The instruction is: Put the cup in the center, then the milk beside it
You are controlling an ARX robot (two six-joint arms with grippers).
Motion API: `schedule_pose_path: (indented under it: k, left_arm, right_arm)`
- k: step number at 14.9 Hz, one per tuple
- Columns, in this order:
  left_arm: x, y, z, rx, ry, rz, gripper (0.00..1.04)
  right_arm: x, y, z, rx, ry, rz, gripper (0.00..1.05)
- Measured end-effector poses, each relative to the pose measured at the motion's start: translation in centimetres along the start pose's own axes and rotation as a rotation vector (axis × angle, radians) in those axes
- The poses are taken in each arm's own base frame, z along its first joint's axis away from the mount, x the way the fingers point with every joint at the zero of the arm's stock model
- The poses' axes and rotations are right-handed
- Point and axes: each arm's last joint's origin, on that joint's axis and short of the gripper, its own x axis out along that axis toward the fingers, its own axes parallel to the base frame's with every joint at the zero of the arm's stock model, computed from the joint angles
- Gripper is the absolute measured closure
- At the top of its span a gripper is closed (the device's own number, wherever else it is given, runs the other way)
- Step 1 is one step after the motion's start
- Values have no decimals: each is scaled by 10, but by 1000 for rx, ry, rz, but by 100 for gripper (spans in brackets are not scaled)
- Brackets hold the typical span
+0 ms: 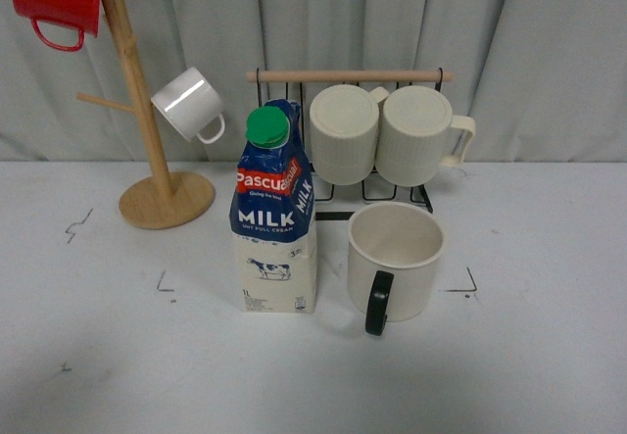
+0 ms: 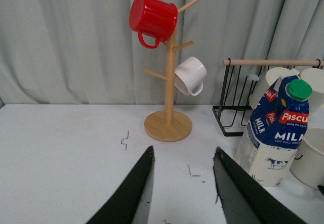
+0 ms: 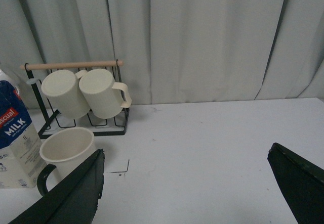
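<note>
White tabletop [image 1: 549, 375] spreading under everything, grey curtain [image 1: 549, 52] hanging behind. Wooden mug tree [image 1: 147, 150] standing at the back left, carrying a red mug [image 1: 57, 1] and a small white mug [image 1: 188, 104]. Black wire rack [image 1: 392, 194] with a wooden bar sitting behind the middle, holding two ribbed cream mugs [image 1: 377, 132] upside down.

Standing upright inside the center [image 1: 196, 302], within the small black corner marks, the milk [image 1: 275, 223], green cap on top. Just beside it, apart by a narrow gap, sitting upright and mouth up, the cup [image 1: 394, 261], black handle turned toward the robot.

Both task things already resting in the marked patch, side by side; judging from that, placing apparently finished, with only the retreat of the arms left. Neither arm showing in the front view.

Hovering over bare table well apart from the carton, the left gripper [image 2: 183, 183], fingers partly open, nothing between them. Splayed and likewise empty, the right gripper [image 3: 190, 193], with the cup and carton lying off beyond one finger.

Calling for little next: keeping both grippers clear of the tall carton, likely easy to tip, and of the cup's protruding handle while pulling away.
</note>
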Motion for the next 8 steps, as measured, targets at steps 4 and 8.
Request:
schedule_pose_path:
  k: [4, 8]
  left_arm:
    - [0, 0, 0, 1, 0, 0, 7]
    - [0, 0, 0, 1, 0, 0, 7]
  right_arm:
    - [0, 0, 0, 0, 0, 0, 6]
    - [0, 0, 0, 0, 0, 0, 6]
